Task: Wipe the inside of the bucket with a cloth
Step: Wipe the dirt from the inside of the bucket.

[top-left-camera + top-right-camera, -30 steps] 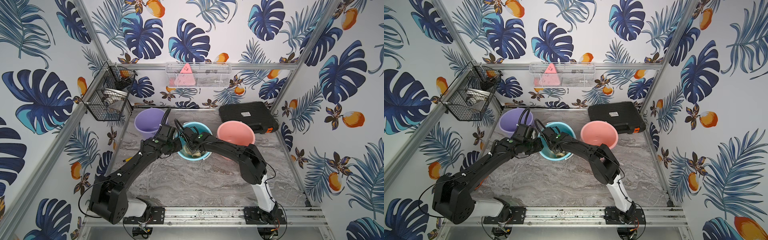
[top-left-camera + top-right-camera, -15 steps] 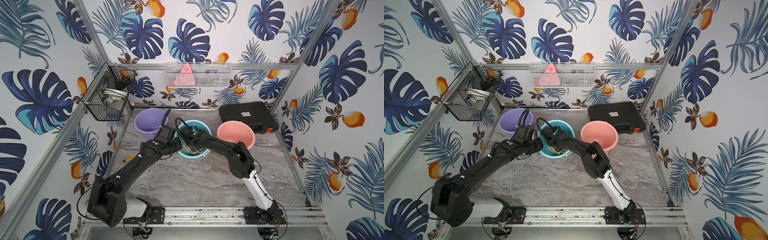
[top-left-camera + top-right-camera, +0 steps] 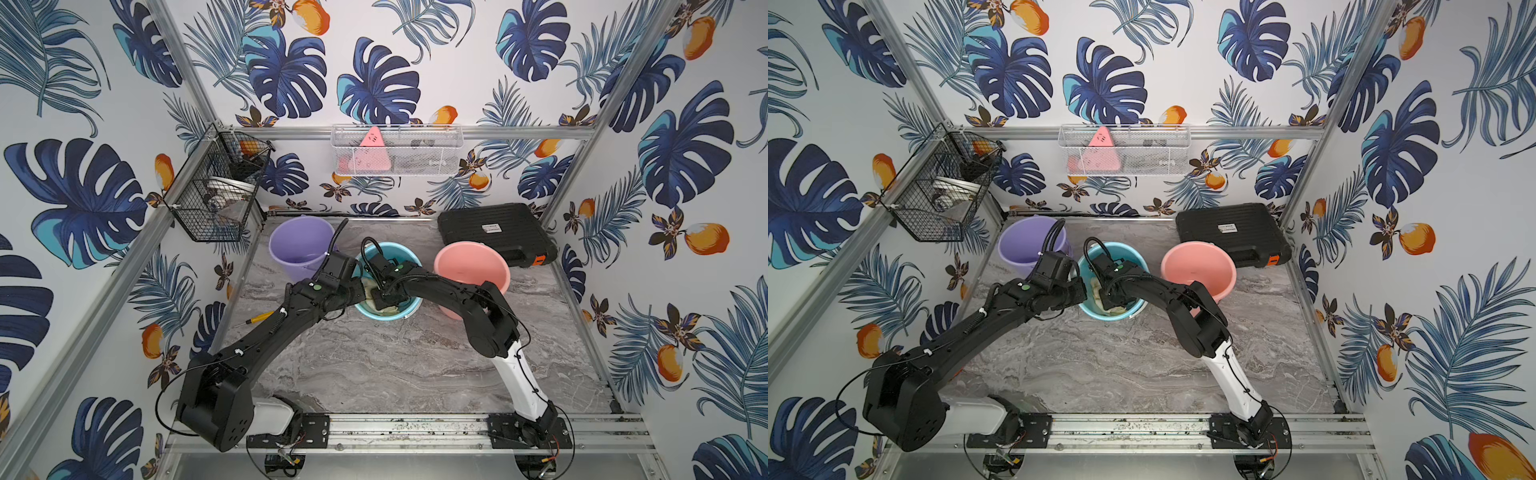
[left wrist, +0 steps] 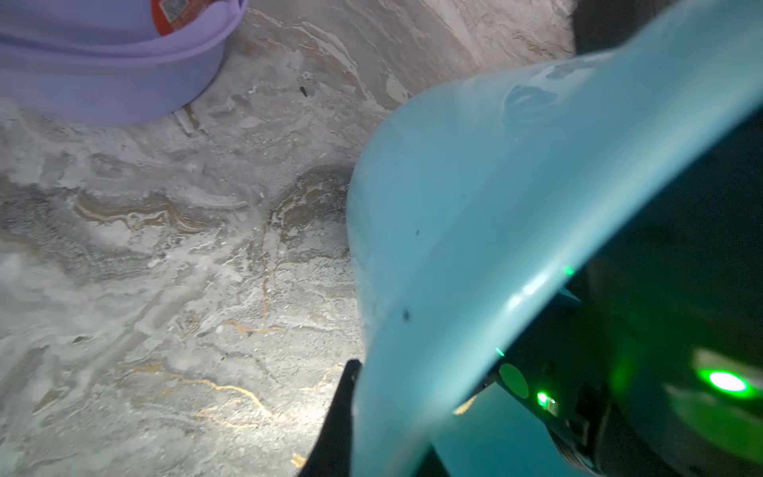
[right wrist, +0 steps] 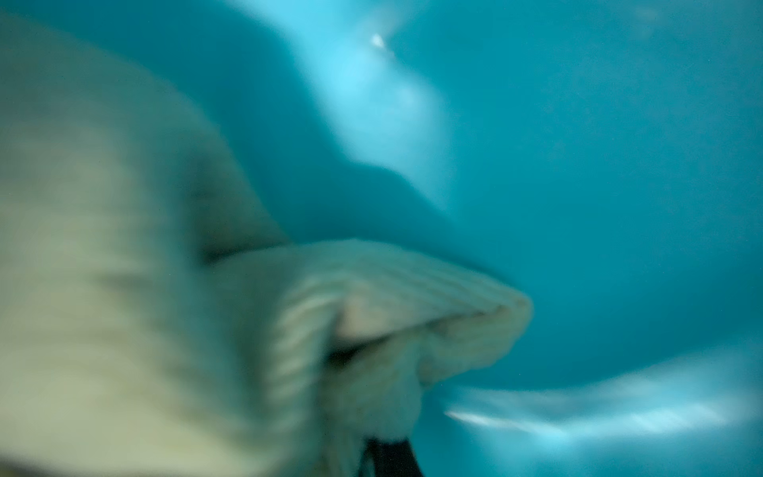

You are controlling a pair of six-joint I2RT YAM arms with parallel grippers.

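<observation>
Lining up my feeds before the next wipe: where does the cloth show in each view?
Top view: cloth low inside the blue bucket, against its near wall.
Top view: cloth in the same spot inside the blue bucket.
Left wrist: not clearly visible; mostly the blue bucket and the table.
Right wrist: cloth bunched, blurred, filling much of the picture.
Shared landmark: the blue bucket.

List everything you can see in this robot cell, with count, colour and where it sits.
blue bucket: one, teal blue, table middle
cloth: one, pale tan, inside blue bucket
purple bucket: one, purple, back left of blue bucket
pink bucket: one, pink, right of blue bucket
case: one, black, back right corner
wire basket: one, black, left post
mesh basket: one, white, back wall
pink triangle: one, pink, in mesh basket
yellow-handled tool: one, table's left edge
table: one, grey marble
left pincer: one, black, shut on blue bucket's rim
right pincer: one, black, inside blue bucket, shut on cloth
</observation>
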